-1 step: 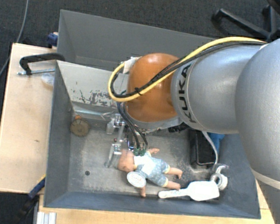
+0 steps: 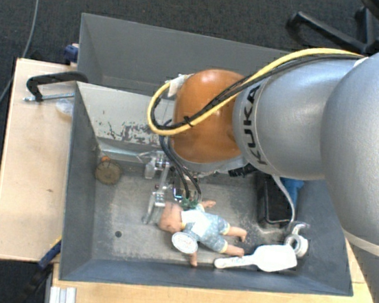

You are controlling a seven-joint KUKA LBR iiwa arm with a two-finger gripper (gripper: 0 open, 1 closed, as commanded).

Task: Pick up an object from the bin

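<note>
My gripper [image 2: 158, 195] reaches down from under the orange cover to the bin floor, left of the middle. Right beside it, to its right, lies a small baby doll [image 2: 201, 228] in a pale blue outfit. The doll is on its back, with its head nearest the gripper. A white round disc [image 2: 184, 242] rests against the doll's front side. The gripper stands at the doll's head, and I cannot tell whether it touches it.
A white spoon-shaped scoop [image 2: 260, 258] lies along the front wall, right of the doll, with a white ring-shaped piece [image 2: 297, 242] beyond it. A black block [image 2: 273, 203] and something blue [image 2: 295, 192] sit at the right. A brown round lump [image 2: 108, 171] lies at the left.
</note>
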